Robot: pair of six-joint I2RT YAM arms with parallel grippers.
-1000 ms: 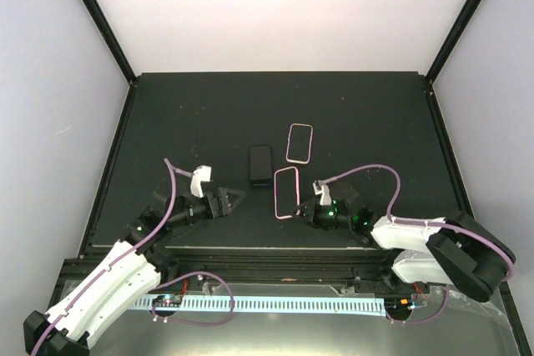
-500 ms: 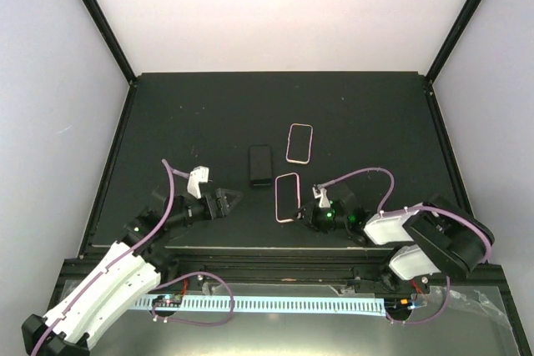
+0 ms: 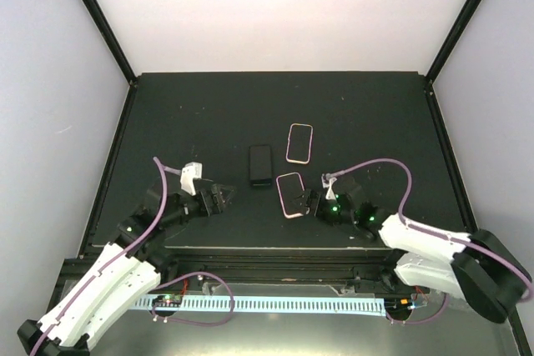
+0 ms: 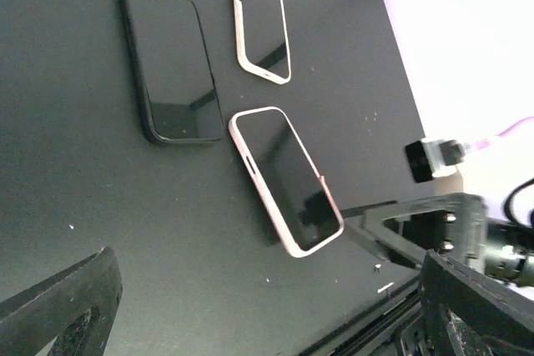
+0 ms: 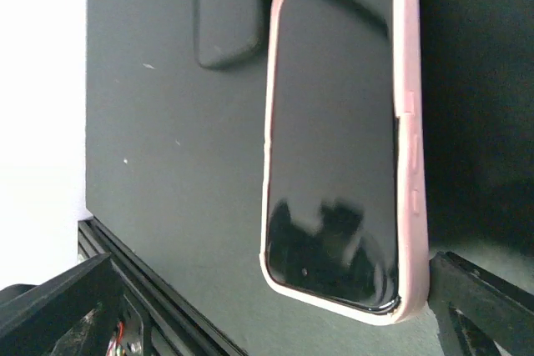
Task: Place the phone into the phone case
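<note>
Phone [image 5: 334, 147] with a glossy dark glass sits inside the pink case [image 5: 407, 56]. The right fingers [image 5: 480, 302] stand wide apart around its near end and grasp nothing. One finger is just beside a corner of the case, perhaps touching it, and the other is well apart from the opposite edge. This cased phone lies just beside the black phone [image 4: 171, 64], at its near right corner and turned a little askew to it. From the shadow under it, the near end seems slightly raised from the tabletop [image 4: 83, 206], but I cannot tell this for sure. A second pink case [image 4: 260, 22], which also holds a phone, lies on the far right side of the black phone and close to it. The left fingers [image 4: 58, 310] are also spread wide with nothing between them. They hover on the near left side of the black phone, well apart from it. I judge that the phone is a stiff, flat and rather dense thing. Its glass front is slippery and would crack or scratch under a hard pinch. The case rim looks softer and should give more friction. The best hold is therefore across the two long pink edges near the middle, away from the side buttons [image 5: 409, 152] and never on the glass.
</note>
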